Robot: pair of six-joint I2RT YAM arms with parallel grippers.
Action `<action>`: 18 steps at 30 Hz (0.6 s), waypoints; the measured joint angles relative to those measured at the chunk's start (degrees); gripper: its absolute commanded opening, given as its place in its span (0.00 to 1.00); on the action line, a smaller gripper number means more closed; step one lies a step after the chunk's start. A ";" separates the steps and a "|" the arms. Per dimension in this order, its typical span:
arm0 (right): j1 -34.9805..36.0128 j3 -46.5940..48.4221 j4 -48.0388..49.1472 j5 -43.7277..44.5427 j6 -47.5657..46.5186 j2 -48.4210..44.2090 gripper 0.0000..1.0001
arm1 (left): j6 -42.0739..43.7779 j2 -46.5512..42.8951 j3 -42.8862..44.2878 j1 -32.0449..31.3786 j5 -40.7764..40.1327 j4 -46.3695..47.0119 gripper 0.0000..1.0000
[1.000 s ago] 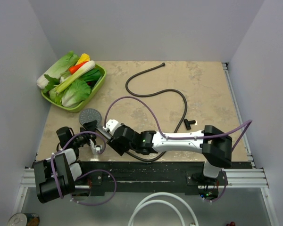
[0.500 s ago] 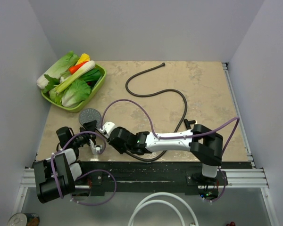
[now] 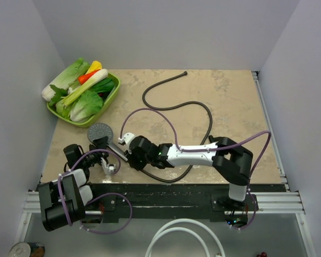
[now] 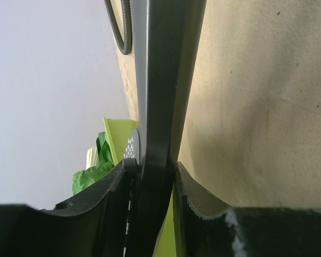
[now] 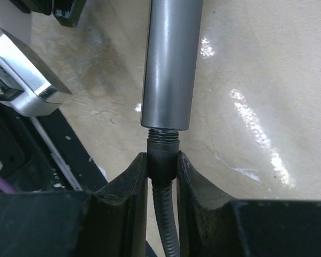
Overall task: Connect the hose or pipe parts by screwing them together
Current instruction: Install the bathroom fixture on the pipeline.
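Left hand (image 4: pixel 154 168): nearly closed, both fingers (image 4: pixel 104 187) clamped on the dark handle (image 4: pixel 158 96) of the shower head (image 3: pixel 100 130). Solid grip, handle fills the gap.

Shower head disc sits just beside the near corner of the green tray (image 3: pixel 116 84), face with the holes visible in the left wrist view. The handle runs from the disc away from the tray, toward the near table (image 3: pixel 235 107) edge.

Right hand (image 5: pixel 161 160): closed down narrow on the nut (image 5: pixel 163 152) at the hose (image 5: pixel 166 225) end, one finger (image 5: pixel 131 182) on each side, touching it. The nut is lined up with the grey handle tube and butts against its thread (image 5: pixel 163 135); a few turns of thread are exposed above the nut. Can't tell whether it's engaged.

From the nut, the hose curves along the near table edge under the right arm, then runs up and loops back. Its free end lies at the far edge, well to the right of the tray.

The tray holds greens and other vegetables.
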 measured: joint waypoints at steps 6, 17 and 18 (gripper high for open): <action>-8.24 -2.10 4.70 -17.75 6.03 0.22 0.00 | -0.28 0.00 0.00 0.07 -0.79 0.94 0.00; -17.16 -6.12 27.87 -46.49 26.77 10.80 0.00 | 0.26 -0.24 0.02 0.50 -3.45 1.44 0.00; -17.79 -7.13 32.17 -48.70 29.44 11.93 0.00 | 0.35 -0.28 0.02 0.50 -3.52 1.33 0.00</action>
